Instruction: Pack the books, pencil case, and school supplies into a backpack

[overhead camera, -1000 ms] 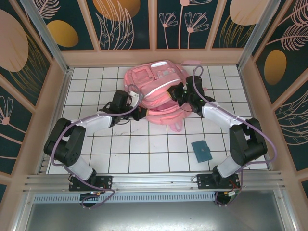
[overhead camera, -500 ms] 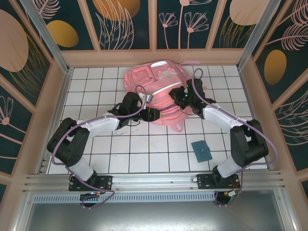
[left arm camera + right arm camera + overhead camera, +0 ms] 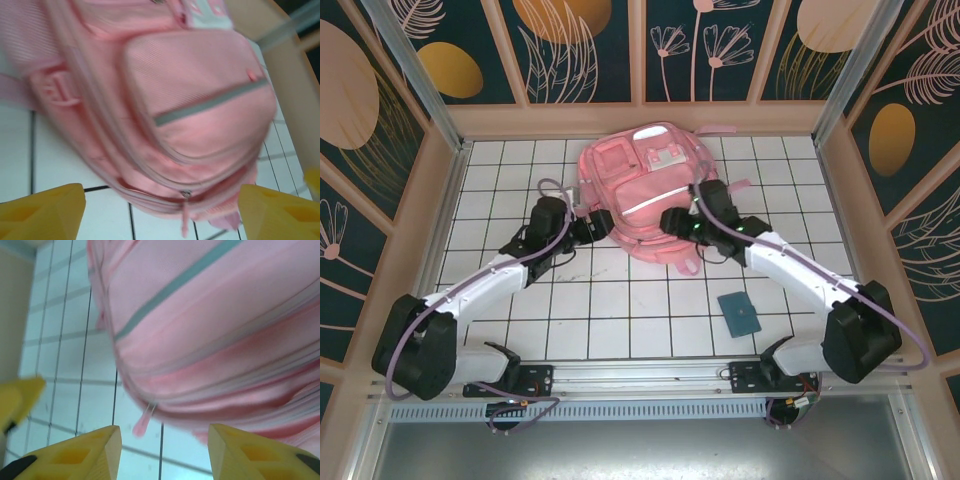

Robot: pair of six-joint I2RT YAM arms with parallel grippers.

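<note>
Plainly shows the pink backpack (image 3: 642,195) lying flat on the white tiled table (image 3: 620,310), front pockets up, unzipped along the near edge. Puts the left gripper (image 3: 592,226) just beside the backpack's left edge, jaws spread wide, clamped on nothing. Seen from the left wrist, frames the same gripper (image 3: 160,202) with its yellow fingers (image 3: 45,210) at the two lower corners, far apart, and beyond them the backpack's front pocket with its grey stripe (image 3: 210,102) and a small zipper pull (image 3: 185,222) dangling over a tile. Puts the right gripper (image 3: 670,218) at the backpack's near right edge, over the pink fabric, jaws parted, gripping nothing. Seen from the right wrist, sets that gripper (image 3: 164,440) with its yellow fingers (image 3: 80,455) apart below the backpack's rounded side, a pink zipper tab (image 3: 142,422) hanging just above the gap. Cannot tell whether either gripper touches the fabric. Leaves a flat teal rectangle (image 3: 740,312) on the table, well apart from the backpack, toward the near right.
</note>
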